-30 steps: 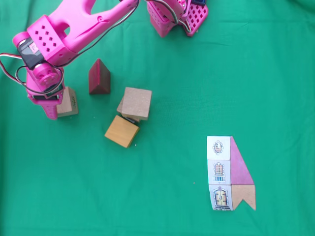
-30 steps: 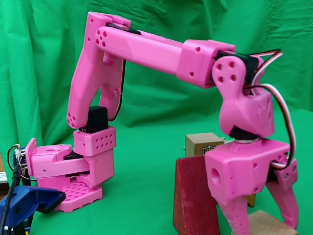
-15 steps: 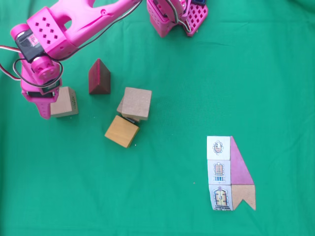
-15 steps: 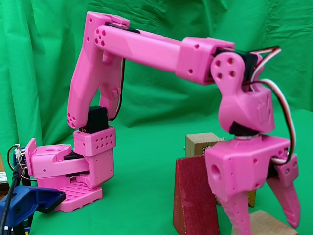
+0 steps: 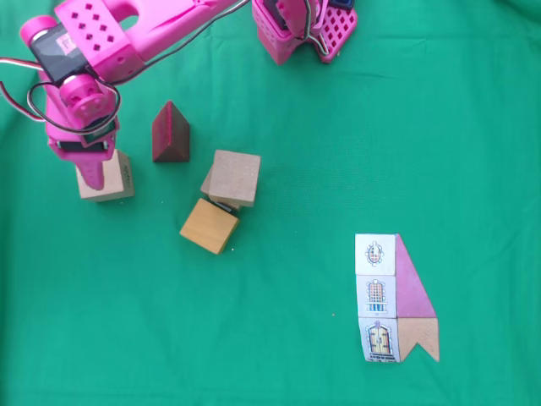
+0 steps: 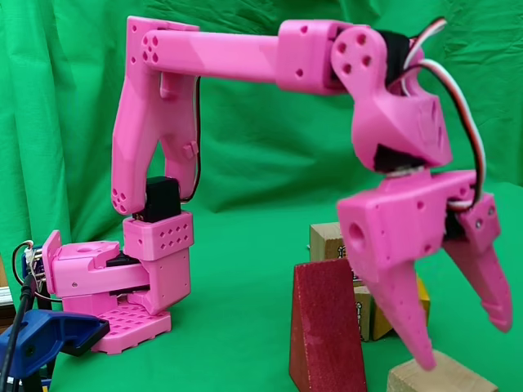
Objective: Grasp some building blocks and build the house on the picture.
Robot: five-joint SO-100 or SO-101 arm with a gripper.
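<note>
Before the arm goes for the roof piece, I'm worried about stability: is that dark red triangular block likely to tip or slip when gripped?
The dark red triangular block stands on a broad flat base, so probably steady. Its sloped faces may slide between the gripper fingers. Looks rigid wood.

Matt wood blocks [image 5: 234, 176]; smooth pink plastic pincer [image 6: 462, 343]; green cloth [image 5: 338, 152].

A green cloth [image 5: 338, 127] carries the building blocks [image 5: 221, 199] (loosely clustered) and the picture [image 5: 395, 298].
</note>
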